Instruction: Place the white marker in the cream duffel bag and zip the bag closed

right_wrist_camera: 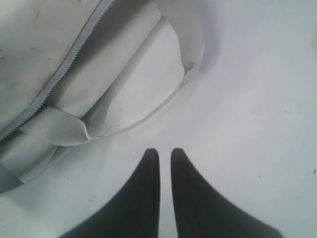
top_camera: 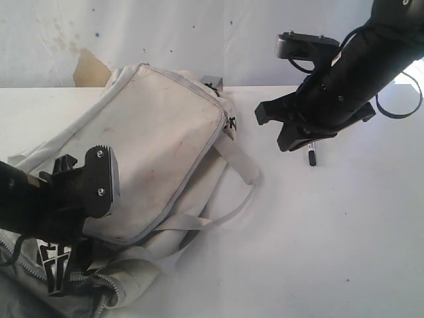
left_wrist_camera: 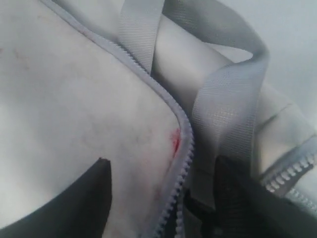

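The cream duffel bag [top_camera: 159, 132] lies on the left half of the white table [top_camera: 344, 232], stained side up. My left gripper [top_camera: 83, 169] hangs over its near corner. In the left wrist view this gripper [left_wrist_camera: 163, 171] is open, its fingers either side of the grey zipper [left_wrist_camera: 184, 148] and a red stain, holding nothing. Only a short piece of the white marker [top_camera: 311, 158], with a black tip, shows on the table under my right gripper [top_camera: 271, 129]. That gripper [right_wrist_camera: 165, 151] is shut and empty above bare table, beside the bag [right_wrist_camera: 39, 39] and its strap [right_wrist_camera: 54, 130].
A grey strap loop [top_camera: 242, 165] trails from the bag toward the table's middle. Another strap [left_wrist_camera: 228, 109] crosses beside the zipper. A brown cardboard scrap [top_camera: 89, 66] leans on the back wall. The right arm's cable [top_camera: 397, 106] hangs at the far right.
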Tool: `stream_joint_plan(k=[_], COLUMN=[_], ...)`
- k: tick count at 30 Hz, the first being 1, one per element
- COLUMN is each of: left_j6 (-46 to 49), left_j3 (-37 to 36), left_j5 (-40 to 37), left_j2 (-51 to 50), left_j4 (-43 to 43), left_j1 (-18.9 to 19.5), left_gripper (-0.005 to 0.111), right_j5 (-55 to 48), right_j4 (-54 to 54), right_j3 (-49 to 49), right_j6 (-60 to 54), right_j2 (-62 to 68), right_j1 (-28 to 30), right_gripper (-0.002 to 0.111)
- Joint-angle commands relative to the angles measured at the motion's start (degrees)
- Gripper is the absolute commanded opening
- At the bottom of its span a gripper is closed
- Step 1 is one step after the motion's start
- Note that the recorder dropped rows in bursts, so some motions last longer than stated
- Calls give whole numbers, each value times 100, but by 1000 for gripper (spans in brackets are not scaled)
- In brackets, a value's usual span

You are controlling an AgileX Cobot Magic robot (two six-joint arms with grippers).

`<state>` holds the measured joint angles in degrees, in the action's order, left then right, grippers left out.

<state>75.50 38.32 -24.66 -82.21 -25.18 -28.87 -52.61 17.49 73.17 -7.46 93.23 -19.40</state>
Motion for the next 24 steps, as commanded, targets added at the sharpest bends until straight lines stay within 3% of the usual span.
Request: stream_joint_plan(k=[1, 6, 8, 12, 13, 24], left_j6=[344, 1041, 1041, 1030, 1022, 818], left_j3=[-79, -91, -91, -91, -91, 332], left_j5=[429, 586, 613, 598, 598, 820], left_j2=[-169, -377, -421, -421, -421, 92], left_j4=[-638, -1370, -1380, -1479, -1527, -3128], left_j1=[-50, -50, -50, -50, -50, -38], left_gripper=[64, 56, 43, 4, 0, 0], right_j5=[136, 211, 211, 262, 274, 300], right_j4=[-88, -98, -128, -147, -147, -198], right_j3=[-74, -74, -74, -74, -74, -74], right_j6=[-19, -19, -19, -19, -19, -19], right_j2=[-110, -110, -110, -110, -110, -110], right_j1=[38, 38, 38, 38, 38, 38], right_gripper=[8, 8, 8, 8, 8, 8])
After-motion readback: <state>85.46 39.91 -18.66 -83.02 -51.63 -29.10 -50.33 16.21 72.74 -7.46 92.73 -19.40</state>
